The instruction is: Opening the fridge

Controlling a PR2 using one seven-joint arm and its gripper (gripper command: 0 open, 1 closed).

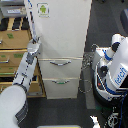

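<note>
The fridge (62, 30) stands in the middle of the exterior view, tall and white. A green-and-white sticker (43, 9) sits at the top of its upper door. Two lower drawers carry curved silver handles (60, 63). My arm reaches up from the lower left of the view. My gripper (34, 45) is at the left edge of the upper door, near the door's bottom corner. A narrow white strip with a blue line (32, 20) runs up along that edge; it looks like the door's long handle, and the door is still shut. The fingers are too small and blurred to tell whether they are open or shut.
A tan wooden drawer cabinet (12, 50) stands right next to the fridge on the exterior view's left, behind my arm. A white-and-blue robot body (116, 70) with cables stands on the view's right. Dark floor (90, 107) lies in front.
</note>
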